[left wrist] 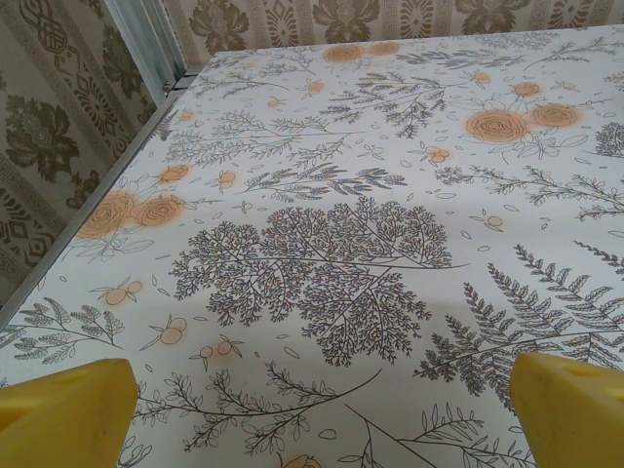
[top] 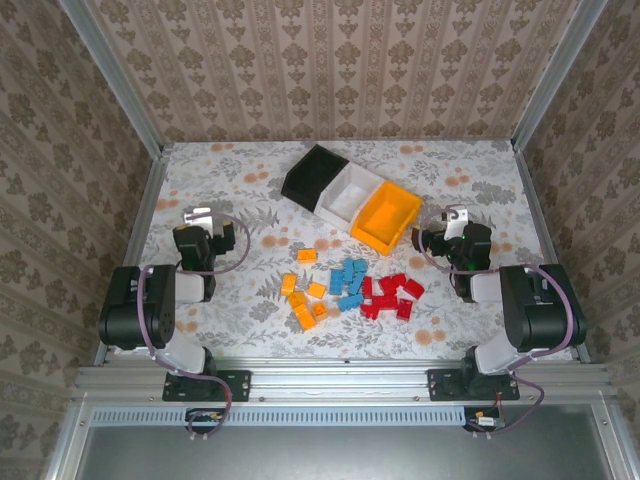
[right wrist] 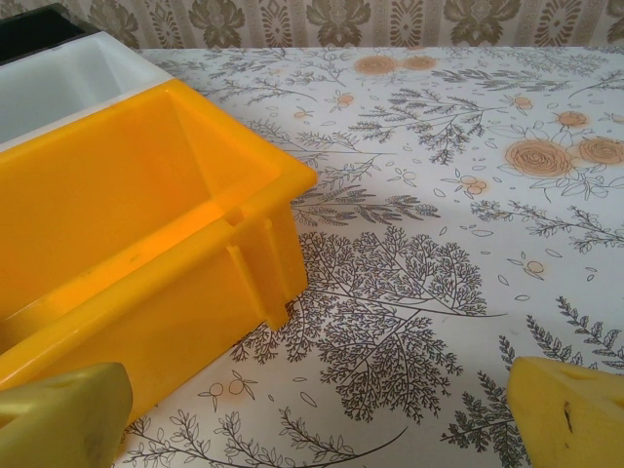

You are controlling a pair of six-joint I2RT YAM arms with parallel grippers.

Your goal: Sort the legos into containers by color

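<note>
From the overhead camera I have the three bins in a diagonal row at the middle back of the floral table [top: 240,190]. The black bin [top: 297,190] is farthest back and left, the white bin [top: 343,212] touches it, and the orange-yellow bin [top: 378,236] touches that one on the right. The legos lie loose on the table in front of the bins, roughly grouped by color: orange bricks [top: 305,300] on the left, blue bricks [top: 348,277] in the middle, red bricks [top: 392,295] on the right. A lone orange brick [top: 306,256] sits a little apart, toward the bins. My left gripper [top: 200,216] is near the table's left side, well apart from the bricks. On its wrist camera the yellow fingertips [left wrist: 58,414] stand spread at the two bottom corners, patterned table between them. My right gripper [top: 455,220] is just beside the orange-yellow bin's right end. Its wrist camera has that bin's corner close on the left, the white and black bins lined up behind it, and the fingers [right wrist: 565,409] wide apart over the table.
</note>
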